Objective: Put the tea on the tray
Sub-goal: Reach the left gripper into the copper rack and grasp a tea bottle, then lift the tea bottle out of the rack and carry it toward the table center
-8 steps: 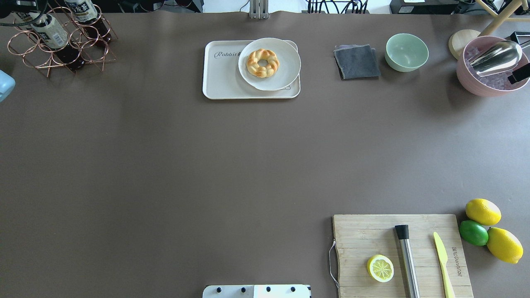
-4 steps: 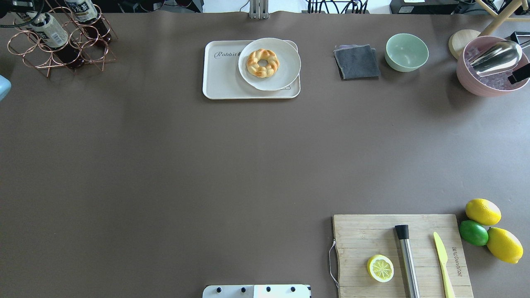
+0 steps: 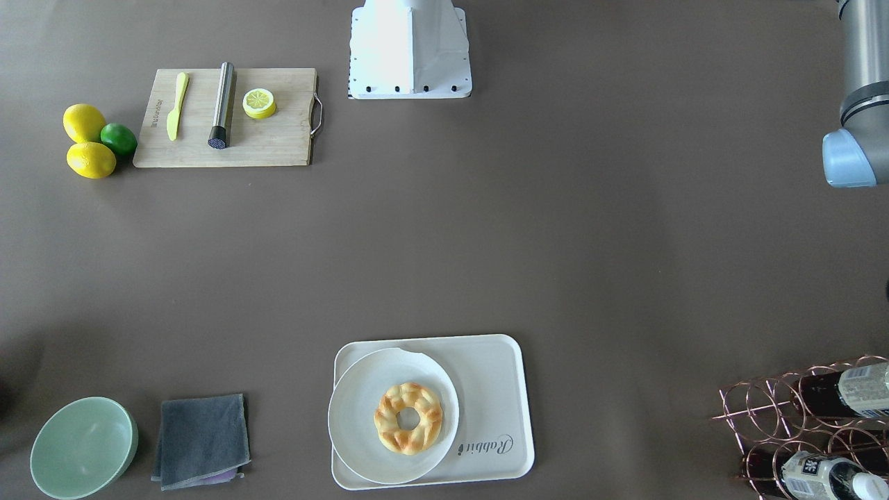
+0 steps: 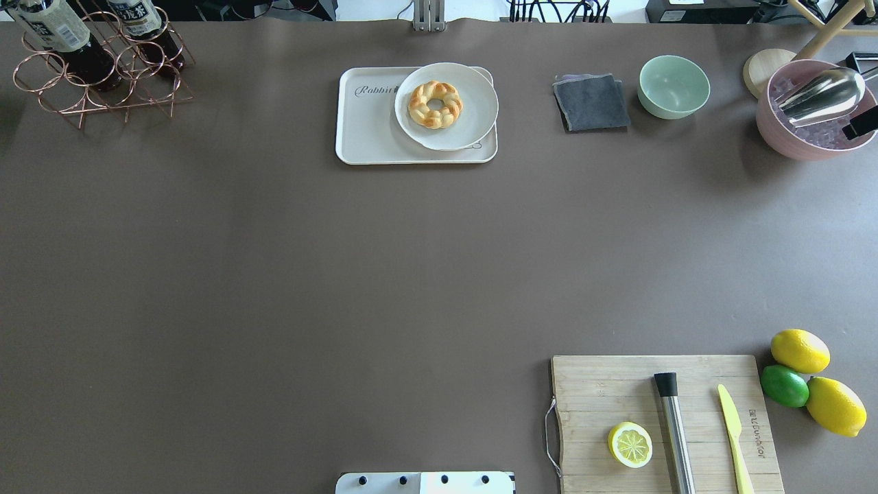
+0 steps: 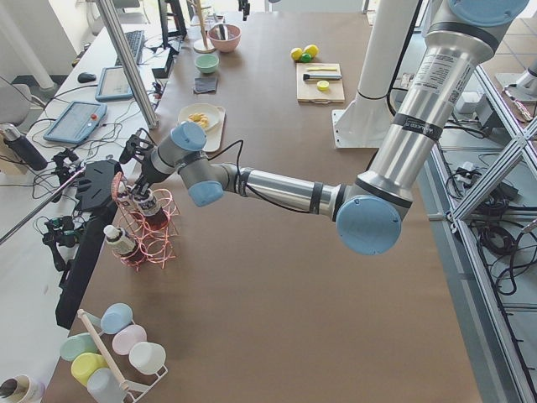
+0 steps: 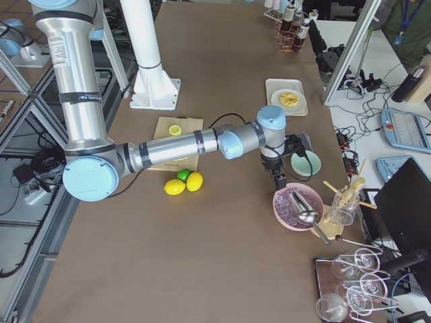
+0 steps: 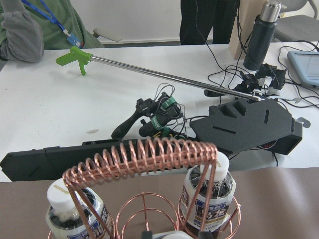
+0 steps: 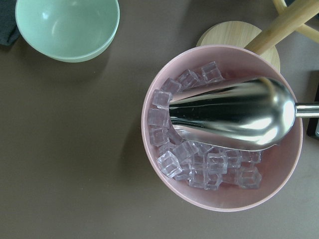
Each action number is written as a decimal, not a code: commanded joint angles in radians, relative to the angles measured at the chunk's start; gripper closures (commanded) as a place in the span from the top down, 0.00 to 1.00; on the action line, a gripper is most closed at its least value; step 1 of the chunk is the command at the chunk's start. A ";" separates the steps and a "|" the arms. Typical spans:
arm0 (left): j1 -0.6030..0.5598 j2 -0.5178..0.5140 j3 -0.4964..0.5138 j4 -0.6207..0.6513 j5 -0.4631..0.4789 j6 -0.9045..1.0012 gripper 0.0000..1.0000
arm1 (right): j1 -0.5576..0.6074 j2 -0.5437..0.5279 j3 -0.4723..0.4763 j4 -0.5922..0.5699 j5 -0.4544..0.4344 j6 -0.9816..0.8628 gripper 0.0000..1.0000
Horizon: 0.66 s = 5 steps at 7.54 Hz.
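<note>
Upper left of overhead frame: tea bottle (image 4: 49, 27) in wire rack (image 4: 134, 65), well apart from tray (image 4: 370, 134). My left tool (image 5: 134, 180) at rack; how far open, cannot tell. Bottle likely light, stiff, slick; I'd grip labelled body below cap.

Tea (image 4: 53, 29) shifted up-left, twd frame corner (overhead view).
</note>
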 commanded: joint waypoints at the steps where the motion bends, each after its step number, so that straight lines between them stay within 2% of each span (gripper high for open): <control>1: -0.066 0.011 -0.085 0.006 -0.025 0.017 0.00 | 0.000 0.003 -0.001 0.000 0.000 0.000 1.00; 2: -0.075 0.019 -0.150 0.055 -0.022 0.096 0.00 | -0.001 0.003 -0.004 0.000 0.000 0.000 1.00; 4: -0.092 0.019 -0.351 0.274 -0.027 0.173 0.00 | -0.001 0.003 -0.007 0.000 -0.002 0.000 1.00; 5: -0.076 0.026 -0.428 0.320 -0.027 0.183 0.00 | 0.000 0.003 -0.005 0.000 0.000 0.001 1.00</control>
